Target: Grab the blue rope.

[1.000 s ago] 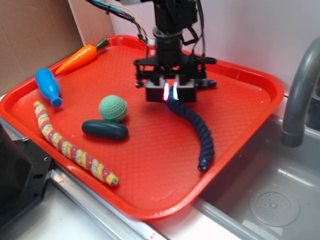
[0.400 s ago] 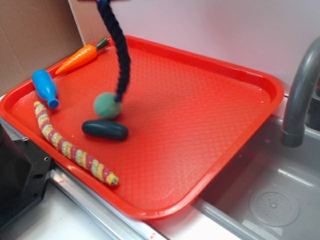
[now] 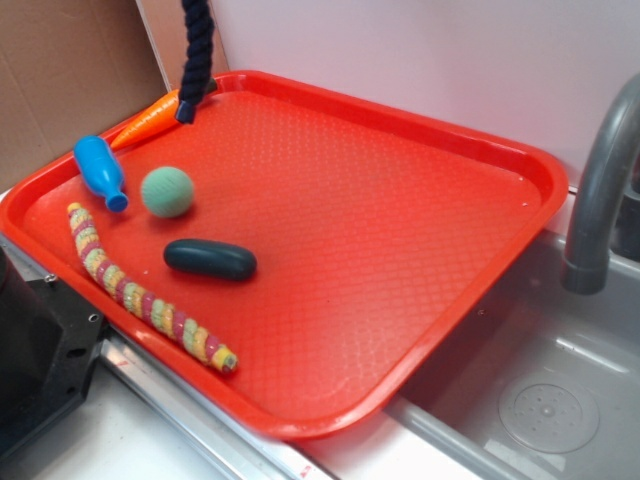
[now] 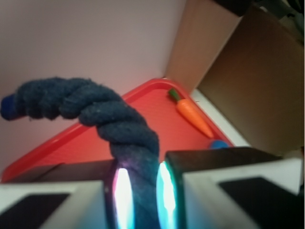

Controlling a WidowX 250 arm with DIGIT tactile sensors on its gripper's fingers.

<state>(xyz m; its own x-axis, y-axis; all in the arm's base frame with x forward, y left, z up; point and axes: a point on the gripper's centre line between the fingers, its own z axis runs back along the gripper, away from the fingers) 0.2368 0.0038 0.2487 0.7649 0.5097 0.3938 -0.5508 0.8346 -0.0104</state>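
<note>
The rope hangs in the air over the far left corner of the tray, its capped lower end dangling just above the carrot. None of it touches the tray. In the wrist view the rope runs up from between the fingers, then bends over and trails off to the left, so it is clearly soft and limp; it droops under its own weight and looks light. The fingers are clenched on it, pinching the braid between the two glowing pads. The knitted surface looks rough enough to resist slipping, though a cord this bendy will swing with any quick move. The hold seems to be near one end, leaving a long free tail; a grip nearer the middle would swing less.

On the tray lie a bottle, a green ball, a dark oval and a striped rope, all well below the dangling end.
</note>
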